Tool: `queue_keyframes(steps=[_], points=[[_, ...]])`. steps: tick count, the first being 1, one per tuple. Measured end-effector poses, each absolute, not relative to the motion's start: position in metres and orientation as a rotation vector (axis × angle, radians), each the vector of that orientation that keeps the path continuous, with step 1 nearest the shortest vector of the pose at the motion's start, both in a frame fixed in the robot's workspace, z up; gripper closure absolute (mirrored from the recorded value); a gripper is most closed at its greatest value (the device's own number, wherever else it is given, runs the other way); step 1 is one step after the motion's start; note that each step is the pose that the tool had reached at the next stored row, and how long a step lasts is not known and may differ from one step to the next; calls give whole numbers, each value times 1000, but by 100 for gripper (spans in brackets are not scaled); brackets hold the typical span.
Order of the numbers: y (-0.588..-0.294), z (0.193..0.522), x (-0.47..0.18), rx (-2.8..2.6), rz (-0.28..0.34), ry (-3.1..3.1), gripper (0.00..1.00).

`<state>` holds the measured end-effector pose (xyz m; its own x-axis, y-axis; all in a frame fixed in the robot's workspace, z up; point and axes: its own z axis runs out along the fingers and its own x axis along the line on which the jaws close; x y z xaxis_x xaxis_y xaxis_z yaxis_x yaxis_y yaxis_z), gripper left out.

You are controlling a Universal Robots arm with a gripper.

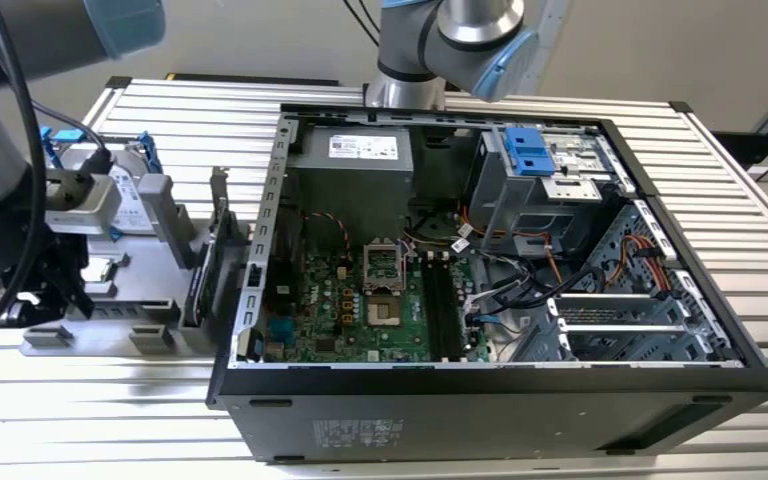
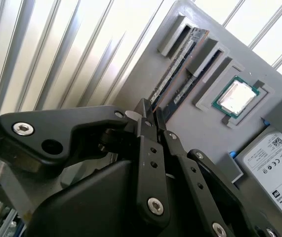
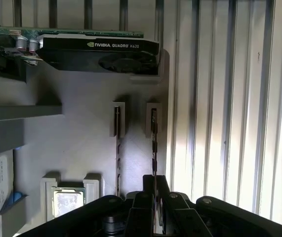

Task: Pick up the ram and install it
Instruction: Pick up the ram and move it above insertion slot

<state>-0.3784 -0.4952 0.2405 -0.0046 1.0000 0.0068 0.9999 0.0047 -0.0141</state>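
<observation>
Right, the ram (image 3: pixel 153 143) is a thin dark stick w/ small chips. It is held on edge above the tray (image 3: pixel 81 138) slot nearest the tray's rim, w/ a 2nd stick (image 3: pixel 117 148) parallel just beside it. The grey tray also holds a card (image 3: pixel 101 52), a CPU (image 3: pixel 67 203) and a drive (image 2: pixel 274 158). It sits on a slatted metal table (image 3: pixel 229 98), next to an open PC case (image 1: pixel 491 420) on the exterior view's right. The gripper (image 3: pixel 155 178) is at the ram's near end, and its black fingers (image 3: pixel 162 186) are nearly together, one each side, pinching the stick's top edge. The ram is lifted out of its slot.
</observation>
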Motion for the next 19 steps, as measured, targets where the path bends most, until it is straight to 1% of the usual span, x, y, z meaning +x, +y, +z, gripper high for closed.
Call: queue_keyframes(steps=[19], points=[[-495, 268, -378, -2206, 8, -2216, 100]])
